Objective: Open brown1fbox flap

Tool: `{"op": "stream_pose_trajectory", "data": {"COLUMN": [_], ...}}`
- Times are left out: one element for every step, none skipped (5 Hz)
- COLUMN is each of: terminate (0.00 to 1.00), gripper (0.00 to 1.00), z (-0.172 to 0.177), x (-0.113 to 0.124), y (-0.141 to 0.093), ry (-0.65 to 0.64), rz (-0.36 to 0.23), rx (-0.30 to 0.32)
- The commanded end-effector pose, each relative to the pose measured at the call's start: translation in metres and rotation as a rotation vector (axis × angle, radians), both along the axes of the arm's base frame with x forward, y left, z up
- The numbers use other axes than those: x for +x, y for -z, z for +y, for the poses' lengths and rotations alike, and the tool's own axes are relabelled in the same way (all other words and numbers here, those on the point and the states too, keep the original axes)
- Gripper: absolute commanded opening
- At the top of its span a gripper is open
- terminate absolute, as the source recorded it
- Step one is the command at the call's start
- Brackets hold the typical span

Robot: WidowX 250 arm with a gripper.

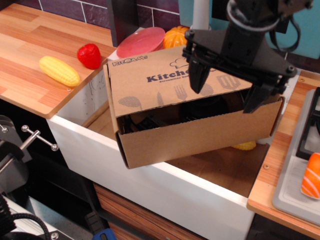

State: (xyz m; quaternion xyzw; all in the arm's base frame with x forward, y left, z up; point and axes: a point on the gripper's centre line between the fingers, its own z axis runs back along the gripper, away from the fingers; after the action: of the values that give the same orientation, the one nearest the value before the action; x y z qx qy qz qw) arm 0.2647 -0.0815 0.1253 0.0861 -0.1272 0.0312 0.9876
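Claw [226, 93] spread apart above the flap [165, 82]; brown1fbox [200, 137] below.

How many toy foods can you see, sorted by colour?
Yellow: 2, the corn and a yellow piece partly hidden behind the box
Red: 1, the strawberry
Orange: 2, the pumpkin and the salmon sushi
Total: 5

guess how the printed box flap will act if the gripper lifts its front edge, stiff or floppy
The flap is flat corrugated cardboard, so it would likely stay stiff and swing on its back fold. It already stands slightly raised over the brown box, so resistance is probably low. The open gripper may slip on its smooth print.
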Motion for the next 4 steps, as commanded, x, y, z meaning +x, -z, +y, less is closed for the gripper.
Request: {"op": "stream_pose_trajectory", "data": {"terminate": [0.00, 0.00, 0.00, 0.00], "gripper": [1.00, 1.00, 1.00, 1.00], "z": [0.004, 0.004, -0.001, -0.002], "x": [0.017, 0.029, 0.033, 0.037], "y": [0.001, 0.005, 0.009, 0.017], "ry": [0.194, 0.249, 0.264, 0.274], "rz": [-0.081, -0.118, -0.136, -0.140], "rx": [0.089, 0.148, 0.169, 0.164]}}
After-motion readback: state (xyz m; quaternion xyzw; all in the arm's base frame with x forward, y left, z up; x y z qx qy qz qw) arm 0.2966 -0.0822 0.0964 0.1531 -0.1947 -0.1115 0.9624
